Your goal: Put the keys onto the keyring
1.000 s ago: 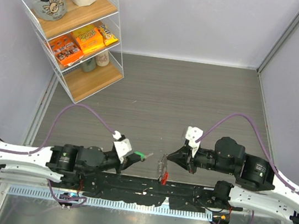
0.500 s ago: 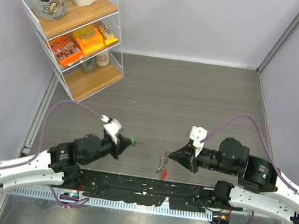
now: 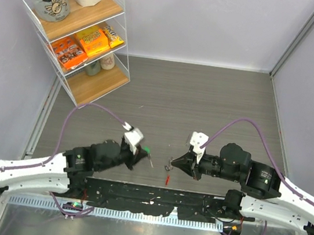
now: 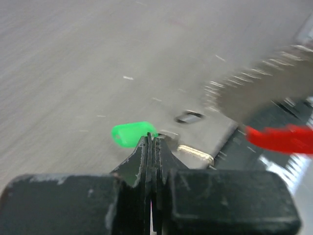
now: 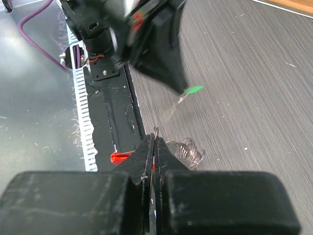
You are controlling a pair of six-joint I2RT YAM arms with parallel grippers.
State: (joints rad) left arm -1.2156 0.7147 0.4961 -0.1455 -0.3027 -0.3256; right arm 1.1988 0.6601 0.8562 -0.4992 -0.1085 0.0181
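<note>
Overhead: left gripper (image 3: 143, 156) is clamping the green key (image 3: 148, 149), right gripper (image 3: 175, 164) is pinching the keyring (image 3: 168, 167) over the worktop (image 3: 206, 101), tips facing so they can mate. Left wrist: you're aiming the green key at the keyring. Right wrist: keyring is dangling, green key near.

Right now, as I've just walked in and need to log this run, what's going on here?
The left tool is shut on the green-headed key, and the right tool is shut on the keyring. The two tools point at each other, tips close together. The key sits near the ring but apart from it, not yet threaded on.
</note>
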